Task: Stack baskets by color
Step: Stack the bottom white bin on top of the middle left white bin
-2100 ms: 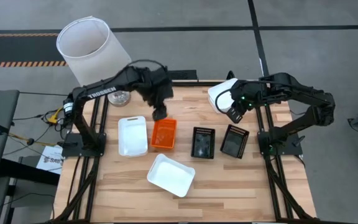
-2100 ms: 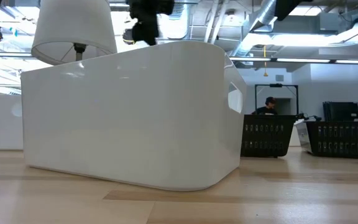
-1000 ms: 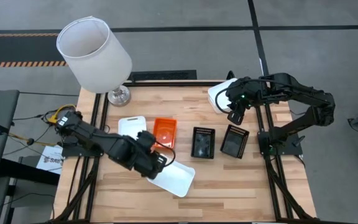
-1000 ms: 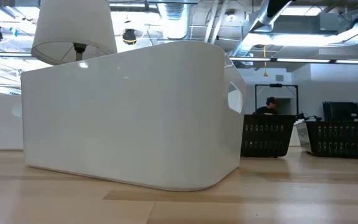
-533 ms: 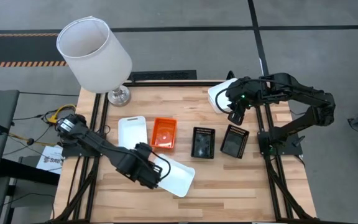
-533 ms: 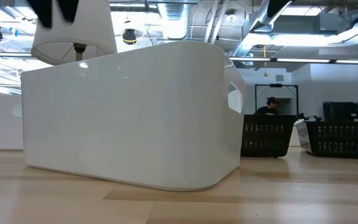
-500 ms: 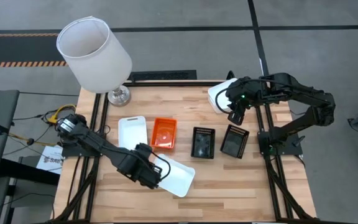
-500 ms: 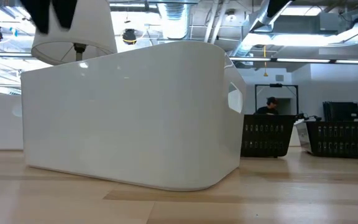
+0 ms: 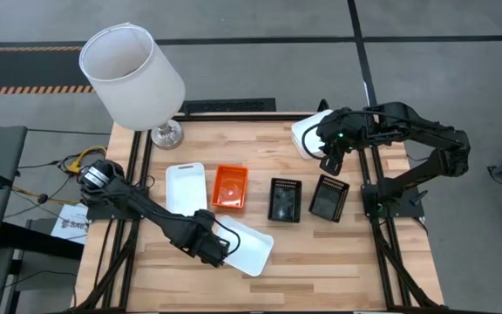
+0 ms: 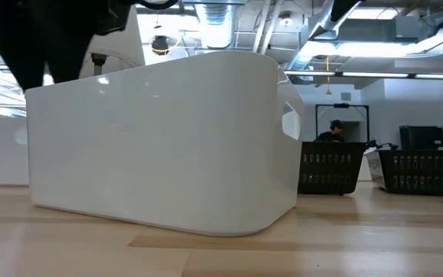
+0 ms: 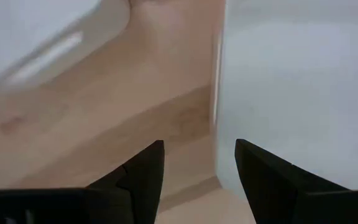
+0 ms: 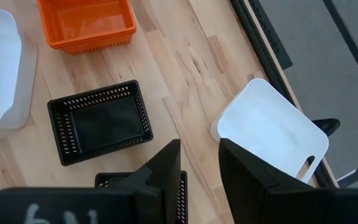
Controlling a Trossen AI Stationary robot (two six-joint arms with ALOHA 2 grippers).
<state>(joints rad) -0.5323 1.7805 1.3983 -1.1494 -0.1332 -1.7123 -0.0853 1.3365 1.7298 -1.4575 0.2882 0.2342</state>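
Note:
A white basket lies aslant near the table's front edge and fills the low view. My left gripper points down over its left end, open. In the left wrist view one finger is outside and one inside the basket's wall, neither touching it. Farther back stand a second white basket, an orange basket and two black baskets. A third white basket sits at the far right. My right gripper hangs open high above it.
A big white lamp stands at the table's far left corner, its foot on the wood. Bare wood lies along the front edge to the right of the near white basket. A person shows in the room behind.
My left gripper has sunk toward the near white basket's left end, and its arm has come into the low view from above on the left. The baskets have kept their places.

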